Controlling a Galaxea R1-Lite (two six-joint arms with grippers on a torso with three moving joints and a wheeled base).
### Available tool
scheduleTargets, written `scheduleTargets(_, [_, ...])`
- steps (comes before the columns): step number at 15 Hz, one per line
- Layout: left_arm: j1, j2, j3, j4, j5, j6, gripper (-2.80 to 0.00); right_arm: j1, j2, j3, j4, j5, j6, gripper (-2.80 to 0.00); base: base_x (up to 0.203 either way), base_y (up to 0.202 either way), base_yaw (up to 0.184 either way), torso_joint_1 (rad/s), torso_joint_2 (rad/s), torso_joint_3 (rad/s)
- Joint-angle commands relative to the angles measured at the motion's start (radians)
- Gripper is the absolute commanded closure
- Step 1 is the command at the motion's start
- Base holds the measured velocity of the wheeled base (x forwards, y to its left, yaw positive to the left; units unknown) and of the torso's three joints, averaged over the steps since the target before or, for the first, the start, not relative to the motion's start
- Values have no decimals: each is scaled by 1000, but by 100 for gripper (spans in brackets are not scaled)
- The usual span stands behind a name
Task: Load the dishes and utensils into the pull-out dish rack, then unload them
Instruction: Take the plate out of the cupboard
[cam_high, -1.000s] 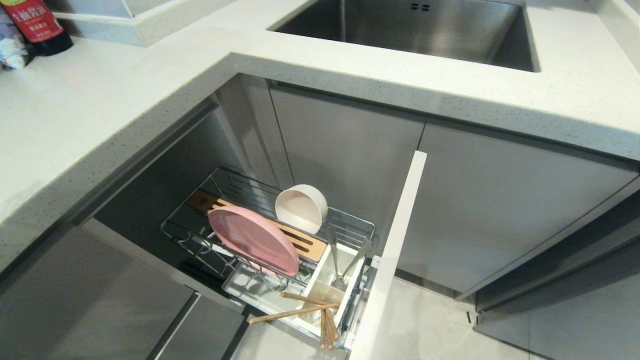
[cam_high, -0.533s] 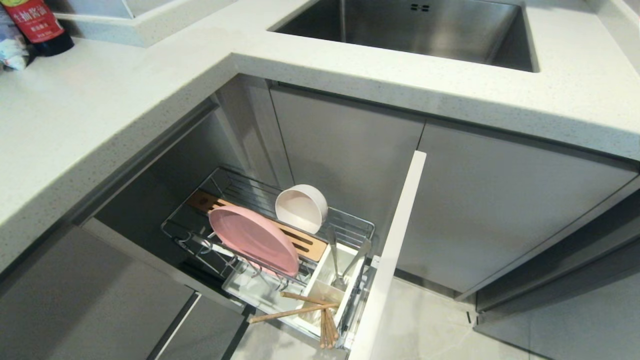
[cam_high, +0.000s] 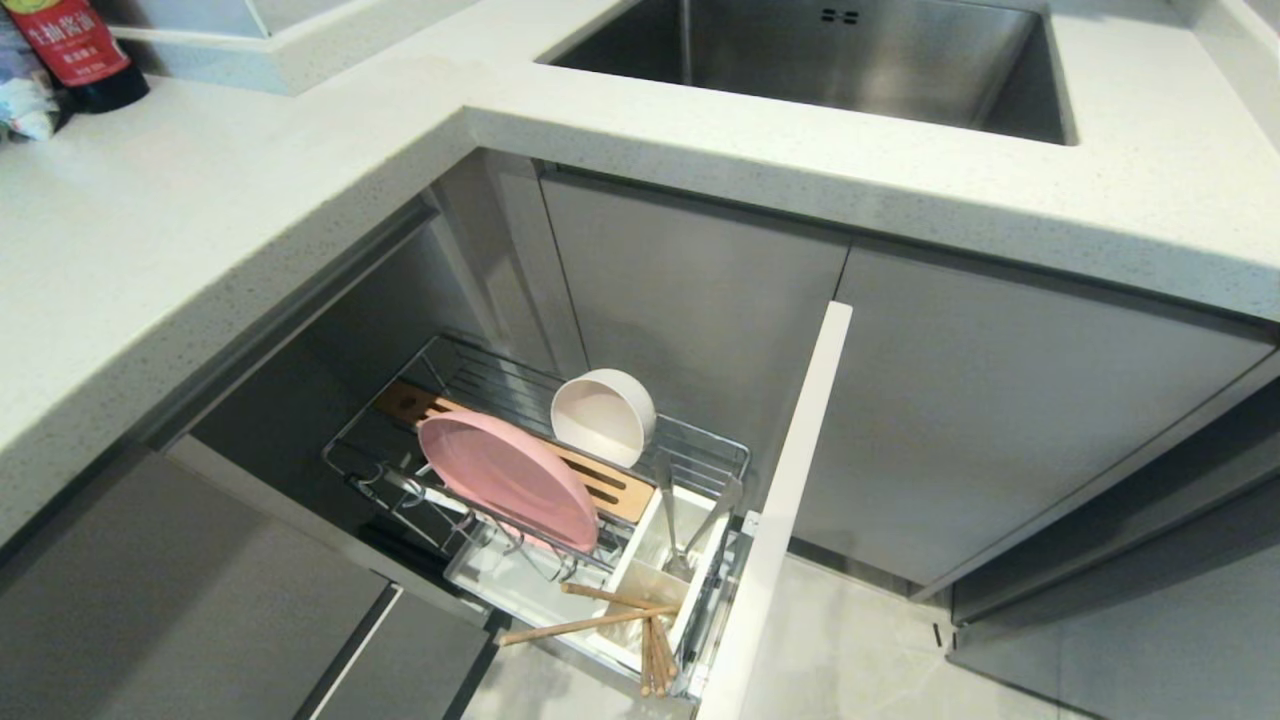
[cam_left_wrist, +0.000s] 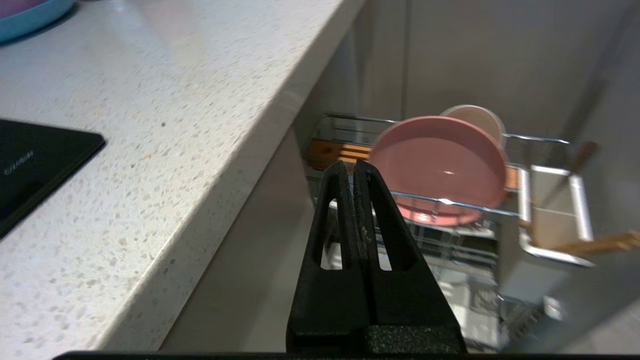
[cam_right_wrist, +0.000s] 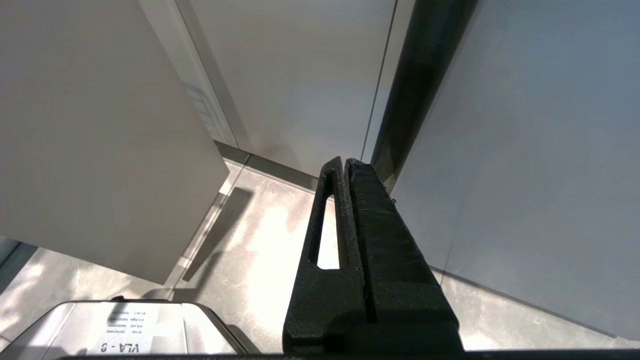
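The pull-out dish rack (cam_high: 700, 455) stands drawn out under the counter. The pink plate (cam_high: 505, 482) stands on edge in it, and the cream bowl (cam_high: 603, 415) leans behind the plate. The grey spoon (cam_high: 668, 520) stands in the white utensil box (cam_high: 640, 570), and the wooden chopsticks (cam_high: 590, 620) lie across the box's near end. Neither arm shows in the head view. My left gripper (cam_left_wrist: 354, 165) is shut and empty, pulled back from the rack (cam_left_wrist: 535, 139) and the plate (cam_left_wrist: 440, 167). My right gripper (cam_right_wrist: 345, 162) is shut and empty, hanging over the floor beside cabinet fronts.
The rack's pale front panel (cam_high: 790, 500) sticks out toward me. The speckled counter (cam_high: 200, 230) overhangs the rack on the left, with a steel sink (cam_high: 850, 60) behind and a sauce bottle (cam_high: 80, 50) at the far left. A black hob (cam_left_wrist: 35, 165) lies on the counter.
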Motion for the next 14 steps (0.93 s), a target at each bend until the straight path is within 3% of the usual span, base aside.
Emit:
scheduleTargets(1, [0,-14,161,-160,29,2,0,0,0,0,0,0,-1,0,0,0,0,0,0,0])
scheduleTargets(3, [-1,-13,361,-359,60,13,0,0,0,0,1,0,0,0,0,0,0,0,0,0])
scheduleTargets(5, [-1,-13,495,-468,81,17,0,0,0,0,1,0,0,0,0,0,0,0,0,0])
scheduleTargets(8, [-1,-13,514,-365,71,9,0,0,0,0,0,0,0,0,0,0,0,0,0,0])
scheduleTargets(10, [-1,-13,514,-278,-5,0,0,0,-1,0,0,0,0,0,0,0,0,0,0,0])
scheduleTargets(14, [-1,-13,514,-270,-19,-60,0,0,0,0,0,0,-1,0,0,0,0,0,0,0])
